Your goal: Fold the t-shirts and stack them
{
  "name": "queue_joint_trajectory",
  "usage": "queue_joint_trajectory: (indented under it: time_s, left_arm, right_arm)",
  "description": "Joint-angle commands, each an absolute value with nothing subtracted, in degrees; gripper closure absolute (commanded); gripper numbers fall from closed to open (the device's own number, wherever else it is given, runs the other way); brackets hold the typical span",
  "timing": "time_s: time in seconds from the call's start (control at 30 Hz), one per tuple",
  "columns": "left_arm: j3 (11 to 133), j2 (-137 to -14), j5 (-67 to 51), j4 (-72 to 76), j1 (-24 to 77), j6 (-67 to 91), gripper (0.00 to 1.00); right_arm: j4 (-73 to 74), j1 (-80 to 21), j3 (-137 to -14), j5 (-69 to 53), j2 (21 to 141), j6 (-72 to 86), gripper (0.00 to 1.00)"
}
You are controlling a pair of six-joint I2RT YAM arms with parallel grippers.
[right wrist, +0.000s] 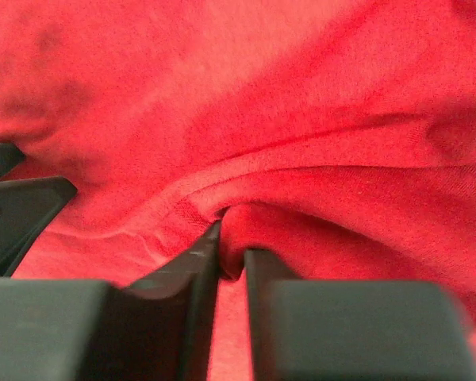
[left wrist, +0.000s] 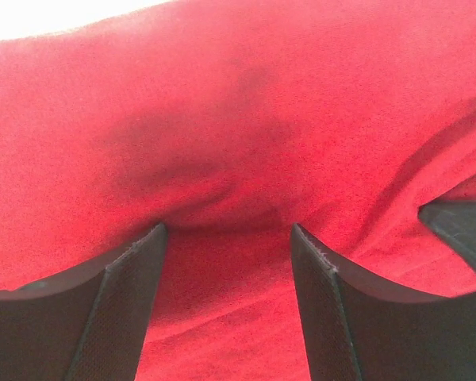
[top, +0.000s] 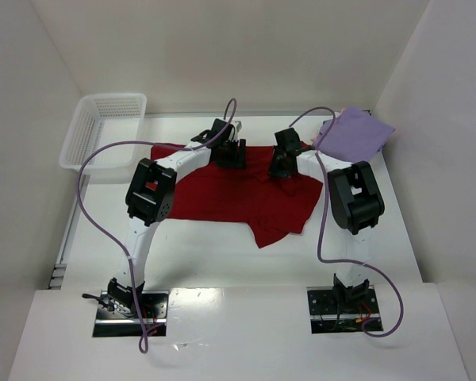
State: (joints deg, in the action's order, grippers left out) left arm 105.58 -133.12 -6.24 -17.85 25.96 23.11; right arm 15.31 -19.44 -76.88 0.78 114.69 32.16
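A dark red t-shirt (top: 222, 194) lies spread and rumpled across the middle of the table. My left gripper (top: 228, 152) is at its far edge, open, with both fingers (left wrist: 127, 302) pressed down on the red cloth (left wrist: 238, 119). My right gripper (top: 282, 167) is at the shirt's far right part, shut on a pinched fold of the red cloth (right wrist: 246, 226). A lavender t-shirt (top: 355, 132), folded square, lies at the far right corner.
A white plastic mesh basket (top: 103, 131) stands at the far left. White walls enclose the table on three sides. Purple cables loop over both arms.
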Motion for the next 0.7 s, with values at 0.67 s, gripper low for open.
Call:
queue_joint_trajectory:
  time_s: [0.67]
  left_arm:
    - [103.71,-137.37,-5.63,-20.74,25.58,24.79,0.27]
  right_arm:
    - [22.41,-19.95,-80.43,-0.53,103.10,30.15,0.74]
